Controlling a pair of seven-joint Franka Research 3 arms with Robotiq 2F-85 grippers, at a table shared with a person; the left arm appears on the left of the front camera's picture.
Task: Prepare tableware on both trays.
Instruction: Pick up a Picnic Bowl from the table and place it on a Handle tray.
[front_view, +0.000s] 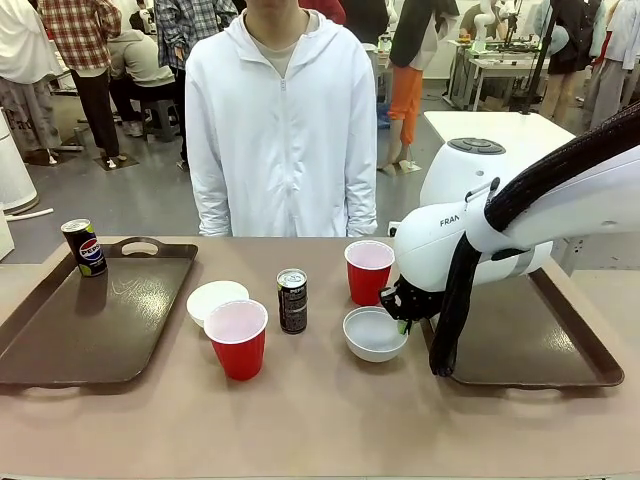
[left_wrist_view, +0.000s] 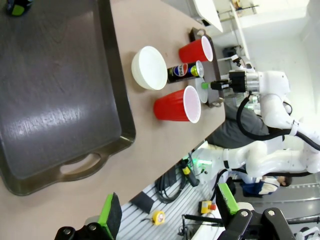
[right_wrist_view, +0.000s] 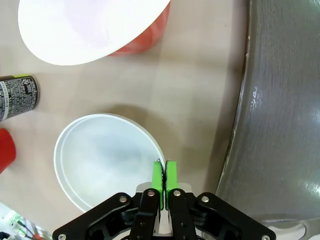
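We've got the right gripper pinched tight on the rim of the bowl, on the table just beside the right tray, the left gripper gaping wide and empty, and farther back a can standing on the left tray

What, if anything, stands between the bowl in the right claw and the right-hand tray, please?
Nothing visible: the right claw pinches the rim of the bowl, and only bare tabletop separates it from the tray, whose raised rim it must clear.
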